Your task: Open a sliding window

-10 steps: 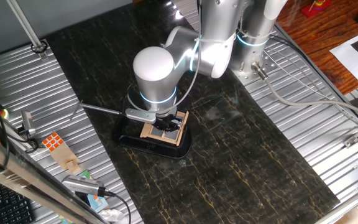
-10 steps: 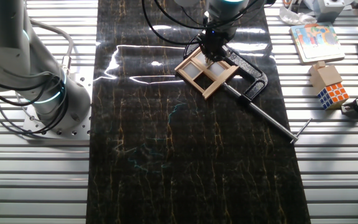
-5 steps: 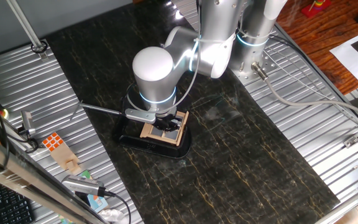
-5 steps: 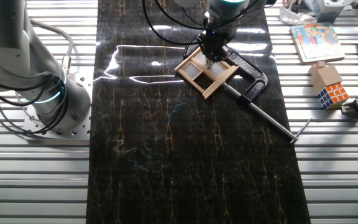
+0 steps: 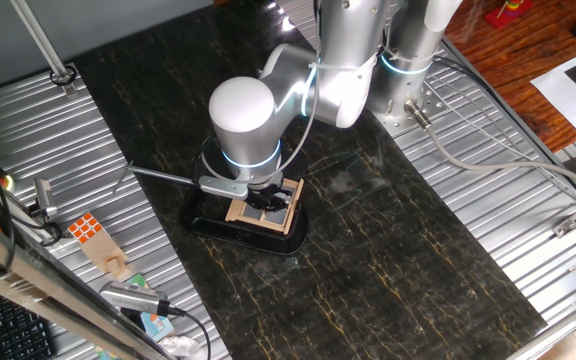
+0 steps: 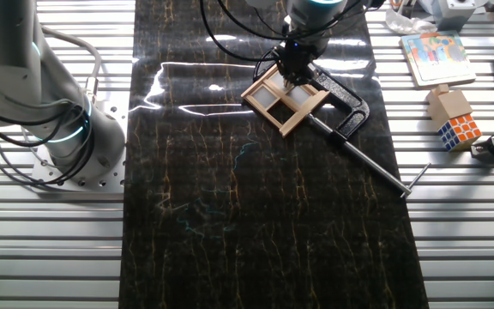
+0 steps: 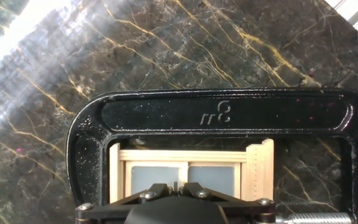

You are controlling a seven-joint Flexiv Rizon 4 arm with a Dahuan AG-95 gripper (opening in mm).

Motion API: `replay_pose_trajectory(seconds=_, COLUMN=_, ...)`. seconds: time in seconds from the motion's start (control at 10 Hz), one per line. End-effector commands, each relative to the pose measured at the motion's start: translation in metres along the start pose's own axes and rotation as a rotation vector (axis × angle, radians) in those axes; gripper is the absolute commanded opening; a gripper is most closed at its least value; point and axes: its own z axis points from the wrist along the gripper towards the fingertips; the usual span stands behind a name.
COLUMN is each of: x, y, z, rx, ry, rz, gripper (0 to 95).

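The sliding window (image 5: 268, 216) is a small tan wooden frame with grey panes. It is held in a black C-clamp (image 5: 218, 222) on the dark marble top. It also shows in the other fixed view (image 6: 280, 101) and the hand view (image 7: 191, 175). My gripper (image 5: 266, 198) stands straight over the frame, at its far side in the other fixed view (image 6: 293, 75). In the hand view my gripper (image 7: 179, 187) has its jaws nearly together, with a thin dark peg of the window between them. The lower panes are hidden under the hand.
The clamp's long screw rod (image 6: 367, 163) with its crossbar runs off to the side. An orange-and-white tiled cube (image 5: 85, 228) beside a wooden block sits on the ribbed metal table. A second arm's base (image 6: 67, 129) stands beside the marble.
The arm's elbow has shifted very slightly to the left. The gripper and window look unchanged.
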Motion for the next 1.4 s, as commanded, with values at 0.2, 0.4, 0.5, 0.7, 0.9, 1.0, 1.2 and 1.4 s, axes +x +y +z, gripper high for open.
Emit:
replay_pose_trajectory(seconds=0.2, x=-0.0003, y=0.0011, z=0.0, rx=0.0, ry=0.001, rz=0.011, gripper=0.0)
replay_pose_trajectory(seconds=0.4, x=-0.0014, y=0.0026, z=0.0007, rx=0.0, ry=0.001, rz=0.01, gripper=0.0)
replay_pose_trajectory(seconds=0.5, x=-0.0016, y=0.003, z=0.0009, rx=0.0, ry=0.001, rz=0.013, gripper=0.0)
replay_pose_trajectory(seconds=0.7, x=-0.0017, y=0.0033, z=0.0019, rx=0.001, ry=0.002, rz=0.012, gripper=0.0)
replay_pose_trajectory(seconds=0.9, x=-0.0016, y=0.0034, z=0.003, rx=0.002, ry=0.001, rz=0.014, gripper=0.0)
replay_pose_trajectory(seconds=1.0, x=-0.0016, y=0.0033, z=0.003, rx=0.003, ry=0.0, rz=0.015, gripper=0.0)
replay_pose_trajectory(seconds=1.2, x=-0.0011, y=0.0027, z=0.0029, rx=0.006, ry=-0.001, rz=0.014, gripper=0.0)
replay_pose_trajectory(seconds=1.4, x=0.0001, y=0.0013, z=0.0032, rx=0.01, ry=-0.004, rz=0.011, gripper=0.0)
